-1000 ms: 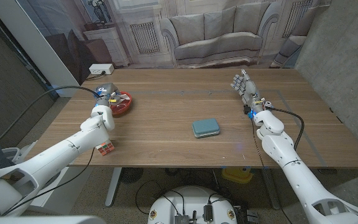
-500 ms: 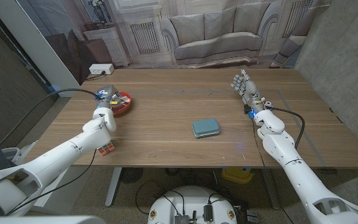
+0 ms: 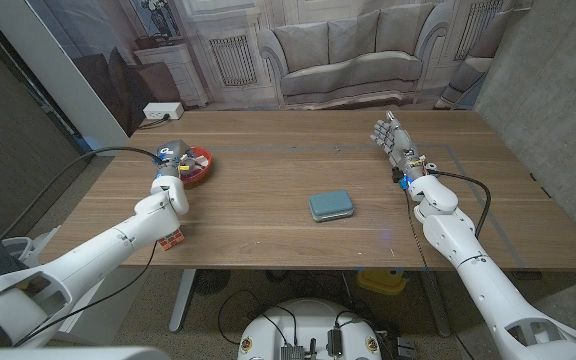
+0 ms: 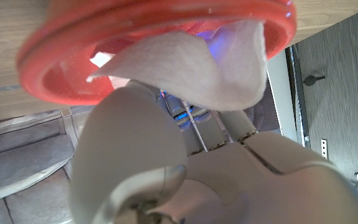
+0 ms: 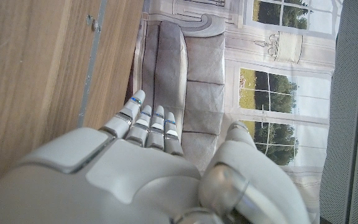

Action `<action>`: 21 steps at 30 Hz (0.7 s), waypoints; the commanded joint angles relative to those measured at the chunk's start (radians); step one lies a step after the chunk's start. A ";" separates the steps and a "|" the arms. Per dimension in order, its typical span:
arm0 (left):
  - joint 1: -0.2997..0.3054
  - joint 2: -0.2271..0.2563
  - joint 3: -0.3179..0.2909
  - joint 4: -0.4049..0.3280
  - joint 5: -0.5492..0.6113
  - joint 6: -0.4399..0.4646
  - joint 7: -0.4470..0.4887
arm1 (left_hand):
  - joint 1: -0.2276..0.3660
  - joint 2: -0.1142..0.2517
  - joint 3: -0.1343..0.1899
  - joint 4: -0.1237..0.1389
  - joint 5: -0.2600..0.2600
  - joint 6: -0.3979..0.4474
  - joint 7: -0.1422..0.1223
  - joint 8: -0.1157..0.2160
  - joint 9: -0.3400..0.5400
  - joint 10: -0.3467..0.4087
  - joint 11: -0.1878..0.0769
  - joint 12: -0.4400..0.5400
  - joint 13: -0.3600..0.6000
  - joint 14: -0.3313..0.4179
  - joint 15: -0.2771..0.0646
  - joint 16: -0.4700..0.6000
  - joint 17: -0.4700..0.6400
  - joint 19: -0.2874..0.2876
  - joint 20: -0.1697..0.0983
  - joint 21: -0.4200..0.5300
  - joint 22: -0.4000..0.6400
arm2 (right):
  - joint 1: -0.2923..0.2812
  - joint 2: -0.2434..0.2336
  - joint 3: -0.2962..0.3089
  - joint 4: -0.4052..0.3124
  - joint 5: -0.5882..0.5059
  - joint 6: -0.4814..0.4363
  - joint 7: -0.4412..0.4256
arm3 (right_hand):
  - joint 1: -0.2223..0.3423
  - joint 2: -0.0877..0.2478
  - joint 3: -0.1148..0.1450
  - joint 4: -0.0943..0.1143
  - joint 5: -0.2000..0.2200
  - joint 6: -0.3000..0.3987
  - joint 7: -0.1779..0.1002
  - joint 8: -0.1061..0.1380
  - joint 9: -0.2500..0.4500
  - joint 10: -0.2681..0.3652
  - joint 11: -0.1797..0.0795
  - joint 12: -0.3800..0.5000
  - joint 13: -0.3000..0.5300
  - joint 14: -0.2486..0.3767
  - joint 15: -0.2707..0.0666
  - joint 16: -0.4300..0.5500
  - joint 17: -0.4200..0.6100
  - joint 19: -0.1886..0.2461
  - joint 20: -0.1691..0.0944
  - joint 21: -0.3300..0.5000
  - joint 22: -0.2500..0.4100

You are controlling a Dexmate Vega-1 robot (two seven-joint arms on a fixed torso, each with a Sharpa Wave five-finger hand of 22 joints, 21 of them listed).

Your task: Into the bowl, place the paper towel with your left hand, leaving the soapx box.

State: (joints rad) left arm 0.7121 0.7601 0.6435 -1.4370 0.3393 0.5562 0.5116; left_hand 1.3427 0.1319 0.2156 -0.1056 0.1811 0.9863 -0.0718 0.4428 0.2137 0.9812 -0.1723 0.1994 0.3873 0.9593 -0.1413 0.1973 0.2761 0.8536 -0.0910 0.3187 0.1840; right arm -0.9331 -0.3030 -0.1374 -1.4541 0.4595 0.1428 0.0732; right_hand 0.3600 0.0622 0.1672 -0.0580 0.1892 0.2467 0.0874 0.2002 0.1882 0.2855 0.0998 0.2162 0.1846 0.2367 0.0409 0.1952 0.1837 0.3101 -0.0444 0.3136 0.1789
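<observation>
The white crumpled paper towel (image 4: pixel 191 68) sits at the mouth of the round red plastic bowl (image 4: pixel 61 74), draped partly over its rim and inner wall, with the left hand (image 4: pixel 166 162) right up against it. In the left wrist view the pale fingers (image 4: pixel 123 137) come up under the towel and touch it, but I cannot tell from there whether they are clamped on it or merely under it. From the head view that left hand (image 3: pixel 171 162) hangs over the bowl (image 3: pixel 200 168), which stands near the table's left edge, toward the far corner; the towel itself is partly hidden there behind the hand.

Just beside the left forearm, close to the near left edge of the table, a small Rubik's cube peeks out from under the arm.

Out in the middle of the wooden table (image 3: pixel 268 200) lies a teal, rounded rectangular case, well apart from the bowl, with a broad stretch of bare wood between them and more bare wood behind it up to the far edge.

The right hand (image 3: pixel 394 143) stands near the right side of the table, fingers straight, close together, holding nothing; in the right wrist view its fingers (image 5: pixel 148 118) reach along the wood toward the far edge. There is open board between it and the teal case.

Behind the far edge hangs a backdrop printed with a grey sofa (image 3: pixel 348 60) and windows.
</observation>
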 commanded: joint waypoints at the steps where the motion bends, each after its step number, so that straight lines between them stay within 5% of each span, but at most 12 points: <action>1: 0.007 0.007 -0.006 -0.002 -0.021 -0.007 0.001 | -0.010 0.000 0.006 0.004 -0.002 -0.014 -0.002 -0.003 0.000 -0.030 0.001 -0.004 0.010 -0.047 -0.067 -0.007 0.003 -0.059 0.013 -0.023 0.004 | 0.000 0.002 -0.006 -0.007 -0.004 -0.003 -0.003 | 0.000 0.005 0.003 -0.007 -0.004 0.007 0.002 -0.003 0.004 0.007 -0.002 -0.002 0.003 0.006 0.000 -0.002 0.005 0.008 0.001 -0.001 0.005; 5: 0.011 0.017 -0.009 -0.015 -0.030 -0.004 -0.014 | -0.014 0.004 0.012 0.006 -0.001 -0.059 -0.009 -0.014 0.000 -0.077 0.010 -0.008 0.018 -0.106 -0.057 -0.009 0.003 -0.131 0.044 -0.048 0.008 | -0.002 0.004 -0.007 -0.013 -0.005 -0.006 -0.007 | 0.000 0.005 0.003 -0.007 -0.003 0.007 0.002 -0.003 0.004 0.006 -0.001 -0.002 0.003 0.006 -0.001 -0.003 0.005 0.008 0.001 -0.002 0.005; 21: 0.032 0.044 -0.015 -0.066 -0.026 0.039 -0.029 | -0.036 -0.010 0.013 0.007 -0.003 -0.151 -0.024 -0.036 0.001 -0.260 0.001 -0.020 0.023 -0.296 -0.035 -0.014 -0.001 -0.272 0.084 -0.095 0.009 | -0.009 0.007 -0.012 -0.022 -0.007 0.003 -0.004 | 0.001 0.007 0.003 -0.008 -0.003 0.009 0.001 -0.002 0.004 0.007 -0.001 -0.002 0.003 0.007 0.001 -0.003 0.005 0.009 0.001 -0.006 0.005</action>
State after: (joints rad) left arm 0.7292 0.7871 0.6333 -1.4712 0.3141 0.5645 0.4966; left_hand 1.3139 0.1223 0.2237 -0.0974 0.1813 0.8468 -0.0963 0.4115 0.2137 0.7441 -0.1682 0.1807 0.4104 0.6861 -0.0677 0.1820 0.2737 0.5987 -0.0104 0.2306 0.1894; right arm -0.9363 -0.2986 -0.1457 -1.4691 0.4535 0.1400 0.0672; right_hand 0.3600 0.0622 0.1672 -0.0580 0.1892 0.2466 0.0874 0.2002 0.1882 0.2855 0.0998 0.2163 0.1846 0.2367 0.0409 0.1952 0.1837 0.3135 -0.0407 0.3136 0.1789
